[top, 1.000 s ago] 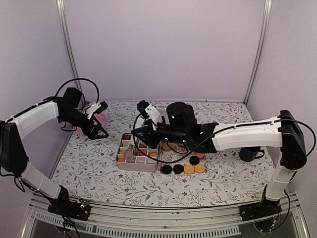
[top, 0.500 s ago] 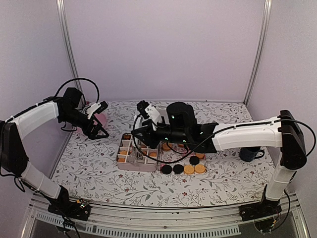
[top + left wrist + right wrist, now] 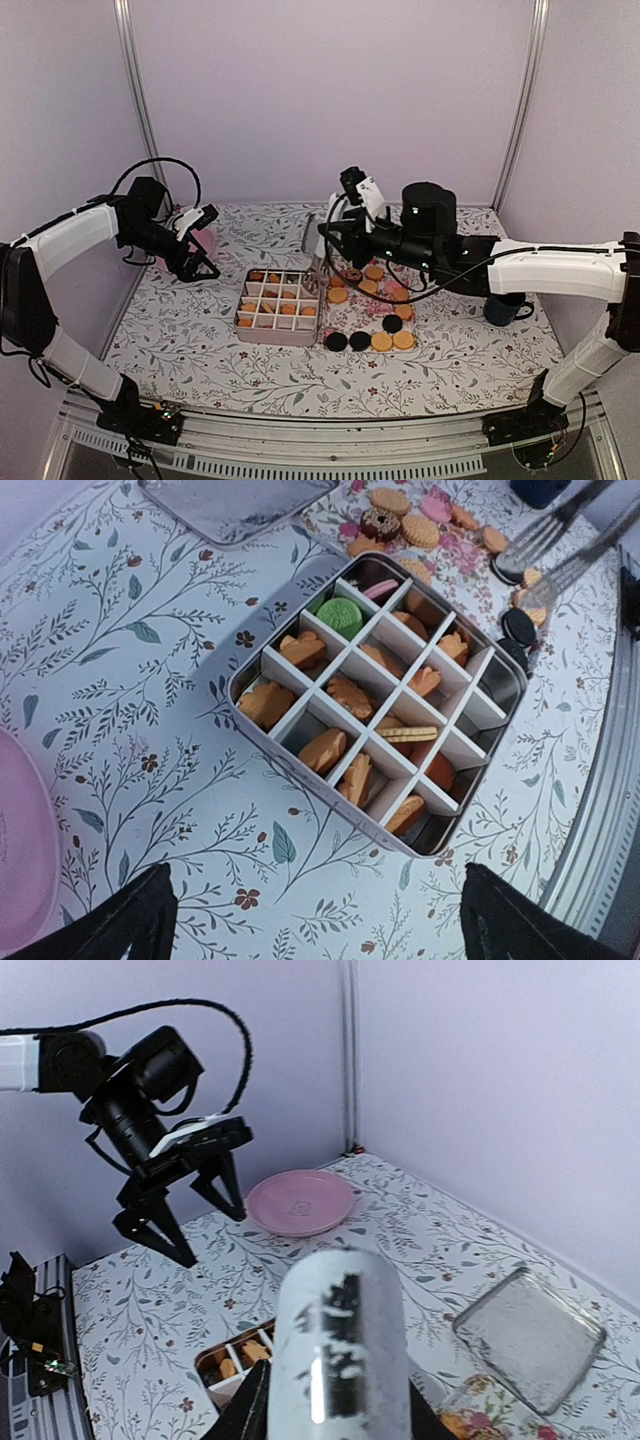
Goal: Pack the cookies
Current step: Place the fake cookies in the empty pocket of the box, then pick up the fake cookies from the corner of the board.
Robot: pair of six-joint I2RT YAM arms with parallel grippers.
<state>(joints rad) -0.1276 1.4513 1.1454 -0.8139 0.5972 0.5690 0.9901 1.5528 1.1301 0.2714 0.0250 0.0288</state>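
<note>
Sitting in the divided tin [image 3: 505, 670], golden-orange cookies [image 3: 325, 748]; one green.

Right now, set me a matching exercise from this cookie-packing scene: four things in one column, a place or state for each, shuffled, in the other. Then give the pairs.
Things
1. green cookie
2. pink plate
3. tin lid
4. metal tongs

Places or states
A. held in the right gripper
B. empty, at the far left of the table
C. in a compartment of the divided tin
D. lying flat on the tablecloth, off the tin

Pairs: 1-C, 2-B, 3-D, 4-A
</note>
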